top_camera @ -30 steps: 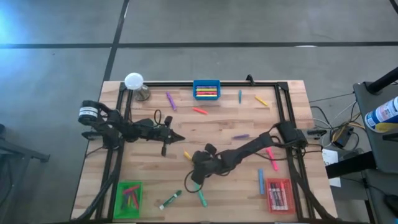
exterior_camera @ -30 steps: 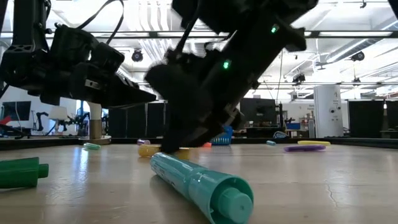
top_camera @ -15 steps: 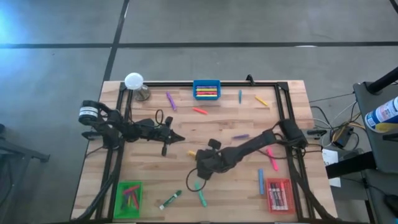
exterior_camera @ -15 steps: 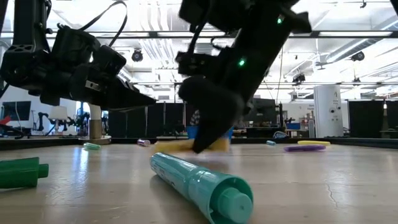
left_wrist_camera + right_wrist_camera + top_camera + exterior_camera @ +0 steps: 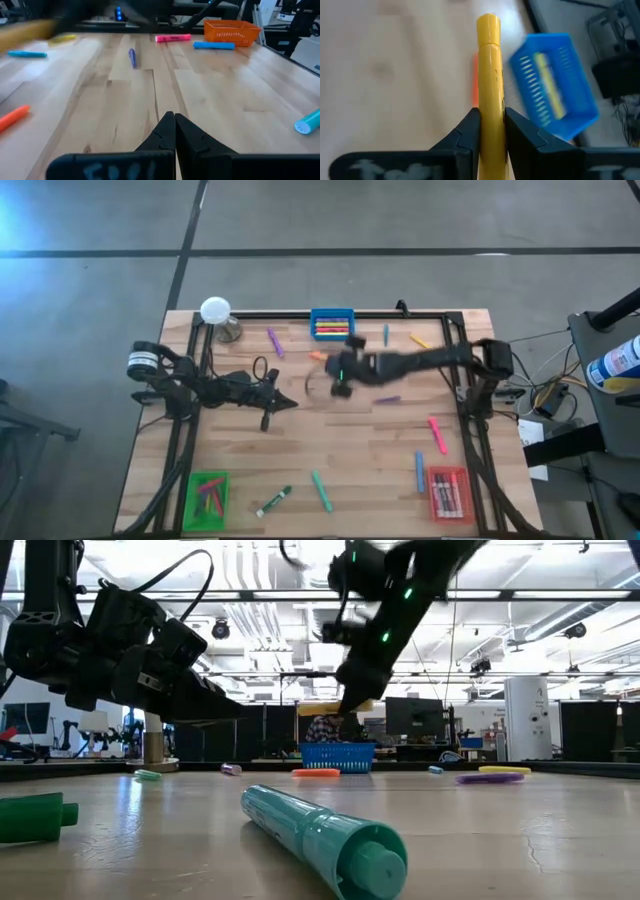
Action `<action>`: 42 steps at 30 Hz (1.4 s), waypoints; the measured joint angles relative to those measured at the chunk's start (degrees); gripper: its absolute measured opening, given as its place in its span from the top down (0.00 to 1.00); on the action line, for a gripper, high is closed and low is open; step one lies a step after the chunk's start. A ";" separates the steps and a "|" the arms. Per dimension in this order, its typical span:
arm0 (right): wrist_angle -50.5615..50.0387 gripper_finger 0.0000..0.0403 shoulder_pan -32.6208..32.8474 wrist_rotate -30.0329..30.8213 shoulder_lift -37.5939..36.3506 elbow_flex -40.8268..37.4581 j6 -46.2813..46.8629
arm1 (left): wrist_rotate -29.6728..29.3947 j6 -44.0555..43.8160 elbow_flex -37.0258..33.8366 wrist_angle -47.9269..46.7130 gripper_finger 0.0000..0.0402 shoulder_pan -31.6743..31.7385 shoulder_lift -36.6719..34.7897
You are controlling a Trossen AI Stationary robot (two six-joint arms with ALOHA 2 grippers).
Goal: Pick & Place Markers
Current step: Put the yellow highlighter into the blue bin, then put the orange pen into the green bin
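Note:
My right gripper (image 5: 335, 376) hangs over the table's far middle, near the blue tray (image 5: 332, 323), shut on a yellow marker (image 5: 490, 65). The low view shows that marker (image 5: 335, 708) high above the table. My left gripper (image 5: 290, 402) waits shut at centre left, touching nothing. Loose markers lie flat on the wood: a teal one (image 5: 321, 491), a green one (image 5: 274, 500), an orange one (image 5: 320, 357), purple ones (image 5: 274, 342), a pink one (image 5: 437, 435) and blue ones (image 5: 420, 472). My right gripper pinches the yellow marker's barrel (image 5: 490, 107) between its two fingers. The marker lies along the fingers and sticks out past their tips, its capped end (image 5: 488, 22) foremost. The fingers slant downward from the table's right. The marker is lifted clear of the table.
A green tray (image 5: 209, 495) sits at the near left corner and a red tray (image 5: 448, 492) at the near right, both holding markers. A white ball (image 5: 215, 310) and a small metal cup (image 5: 230, 332) stand at the far left. Black frame rails (image 5: 455, 340) border the work area.
My right gripper has lifted the yellow marker off the table's near middle. It has swung up and toward the far edge, close to the blue tray, rolling its wrist on the way. The marker is now clear of the wood.

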 joint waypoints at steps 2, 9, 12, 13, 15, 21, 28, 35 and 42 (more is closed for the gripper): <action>3.77 0.84 -6.15 -5.72 0.18 -0.17 -6.66 | -0.02 -0.09 0.00 -0.22 1.00 0.00 0.02; 7.99 0.84 -20.73 -17.50 3.95 3.18 -21.44 | -0.11 -0.37 0.00 -0.85 1.00 0.00 0.02; 8.59 0.84 -24.01 -22.85 5.59 4.52 -24.37 | -0.12 -0.37 0.00 -0.80 1.00 0.00 0.02; 8.18 0.84 -24.62 -23.32 6.46 4.86 -25.03 | -0.13 -0.38 0.04 -0.79 1.00 0.00 0.02; 7.38 0.83 -25.38 -23.58 8.36 5.80 -26.75 | -0.13 -0.37 0.07 -0.83 1.00 0.00 0.02; 5.78 0.83 -25.96 -24.63 13.21 8.91 -27.69 | -0.15 -0.39 0.06 -1.86 1.00 0.00 0.02; 5.45 0.74 -25.94 -24.29 13.14 9.04 -26.08 | -0.15 -0.39 0.12 -2.20 1.00 0.00 0.04; 4.70 0.63 -25.20 -21.88 9.88 9.01 -23.04 | -0.15 -0.37 0.44 -2.69 1.00 0.00 0.04; 5.07 0.73 -23.14 -21.90 1.06 3.04 -15.39 | -0.20 -0.37 0.44 -4.28 1.00 0.00 0.04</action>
